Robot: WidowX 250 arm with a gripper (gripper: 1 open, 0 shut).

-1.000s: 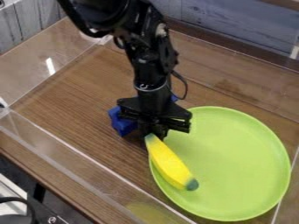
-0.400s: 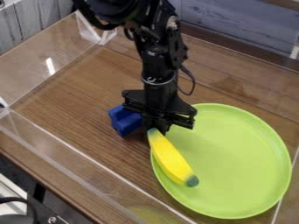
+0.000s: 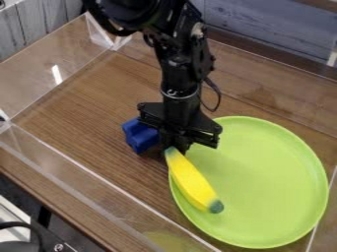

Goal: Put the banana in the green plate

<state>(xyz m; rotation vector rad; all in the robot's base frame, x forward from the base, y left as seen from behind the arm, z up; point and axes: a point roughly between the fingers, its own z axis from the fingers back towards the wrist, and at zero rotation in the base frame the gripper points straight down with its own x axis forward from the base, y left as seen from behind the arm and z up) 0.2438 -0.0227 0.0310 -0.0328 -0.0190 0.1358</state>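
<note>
My gripper [image 3: 180,144] points down at mid-frame, jaws clamped narrow on the upper end of the banana [image 3: 195,182]. The banana slants toward the lower right over the left edge of the green plate [image 3: 283,187]. A blue block [image 3: 137,136] sits just left of me.

Banana [image 3: 195,181]: smooth yellow plastic with a slight sheen and a darker tip. Green plate [image 3: 270,187]: smooth lime plastic, semi-gloss, even in colour. Blue block [image 3: 136,136]: smooth, plastic in appearance. Table [image 3: 93,108]: brown wood-grain surface, satin finish, grain lines visible. Enclosure walls [image 3: 39,69]: clear glossy sheet carrying bright reflections; plastic or glass not determinable. Gripper [image 3: 175,150] and arm [image 3: 178,69]: black, mostly matt, hard-surfaced; metal or plastic not determinable.
</note>
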